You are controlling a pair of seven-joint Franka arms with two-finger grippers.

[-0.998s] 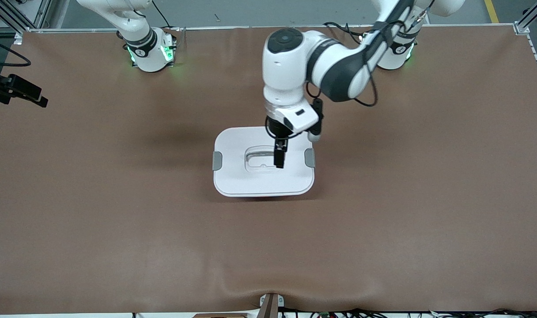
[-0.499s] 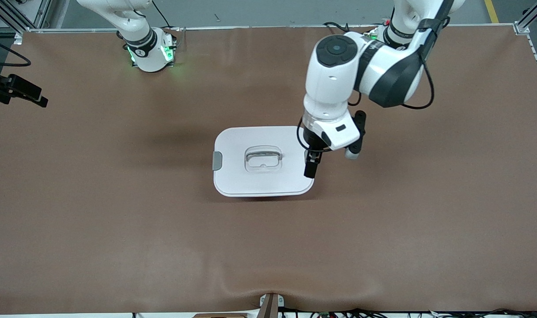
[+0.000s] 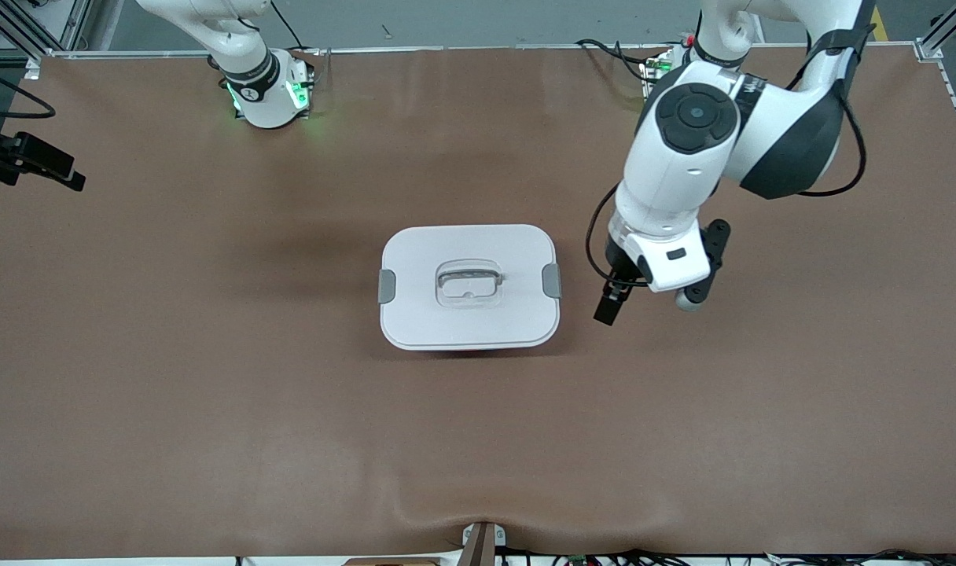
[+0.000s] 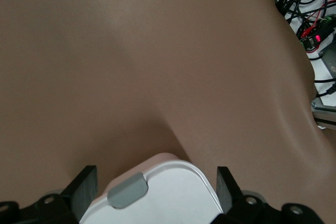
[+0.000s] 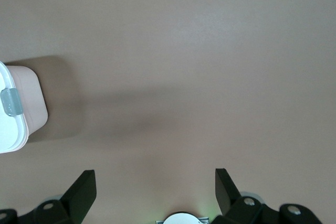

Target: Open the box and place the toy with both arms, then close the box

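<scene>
Brown table [image 3: 211,393] carries the shut box [image 3: 470,287] at its middle, left gripper [image 3: 608,308] hanging empty and spread just beside it, right gripper [image 5: 152,190] spread, empty, high over bare cloth.

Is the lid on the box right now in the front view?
Yes, the white lid sits flat on the box, with a grey clip at each end of it.

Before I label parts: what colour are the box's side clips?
Grey, both clips; clearest in the front view.
</scene>
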